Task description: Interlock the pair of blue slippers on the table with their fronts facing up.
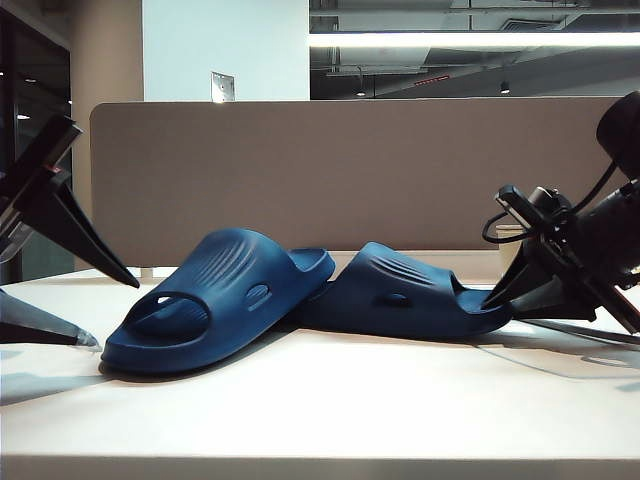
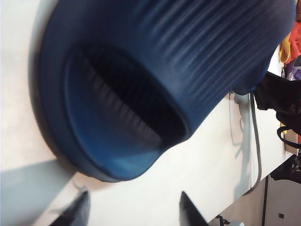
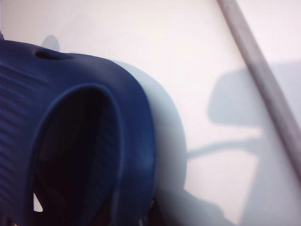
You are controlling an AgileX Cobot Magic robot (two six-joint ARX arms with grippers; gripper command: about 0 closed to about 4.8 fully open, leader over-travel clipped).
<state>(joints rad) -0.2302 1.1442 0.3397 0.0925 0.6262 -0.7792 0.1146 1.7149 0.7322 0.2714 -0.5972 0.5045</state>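
Pair of blue slippers (image 1: 300, 295) mid-table (image 1: 330, 410), heels overlapping, straps up. Left gripper (image 2: 134, 209) open, clear of near slipper's toe. Right gripper (image 1: 500, 297) shut at far slipper's toe end; grip unclear.

open-plan office: desk divider panel (image 1: 340, 170)

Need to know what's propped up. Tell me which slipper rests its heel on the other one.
The left slipper: its heel lies raised on the right slipper, which sits flat on the table.
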